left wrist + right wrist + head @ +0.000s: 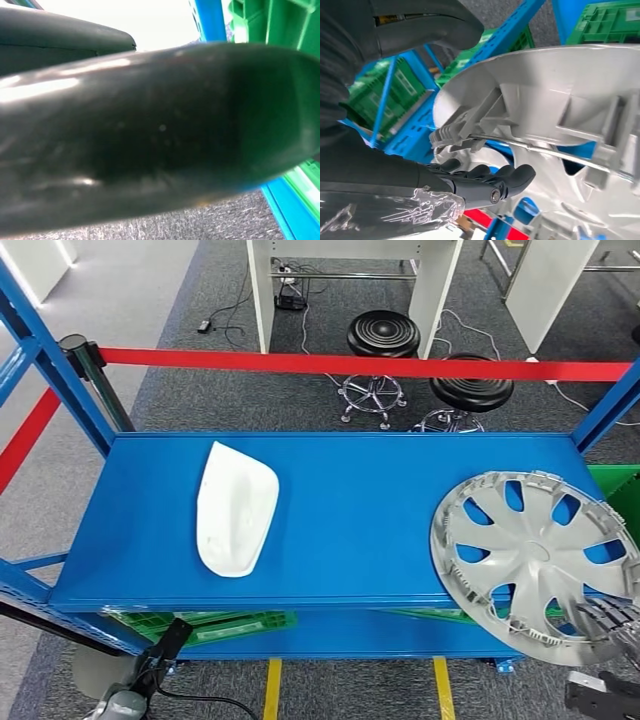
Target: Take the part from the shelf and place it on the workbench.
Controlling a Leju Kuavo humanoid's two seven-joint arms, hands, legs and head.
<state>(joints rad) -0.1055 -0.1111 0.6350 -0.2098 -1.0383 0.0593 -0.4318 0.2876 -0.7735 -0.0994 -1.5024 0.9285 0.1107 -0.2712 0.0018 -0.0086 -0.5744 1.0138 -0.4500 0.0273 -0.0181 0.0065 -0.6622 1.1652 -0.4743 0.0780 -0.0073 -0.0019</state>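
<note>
Nearest the camera, at the lower right of the head view, right hand (607,622) with dark fingers (596,618) laid over the near rim of the silver wheel cover (528,560); seen close in the right wrist view, right hand (486,182) with fingers (508,176) slightly bent in front of the cover's ribbed inner side (561,100); open at that rim, not yet gripping the wheel cover, thumb held well apart from the fingers. Lies at the right end of the blue shelf (340,510), its near edge overhanging the shelf's front lip, spokes open onto blue beneath. Toward the left half of the same shelf, well apart from the cover, white moulded part (235,508), lying flat, rounded end toward the front. Beneath the shelf, green crates (219,622) on a lower level; also green crate walls (606,22) behind the blue uprights in the right wrist view. Behind the shelf, red barrier tape (362,365) stretched across, two black stools (383,335) on grey carpet, white table legs further back. Low at the left edge of the head view, part of the left arm (124,702); left wrist view blocked by a dark blurred surface, so cannot tell whether the left hand is open or closed.
</note>
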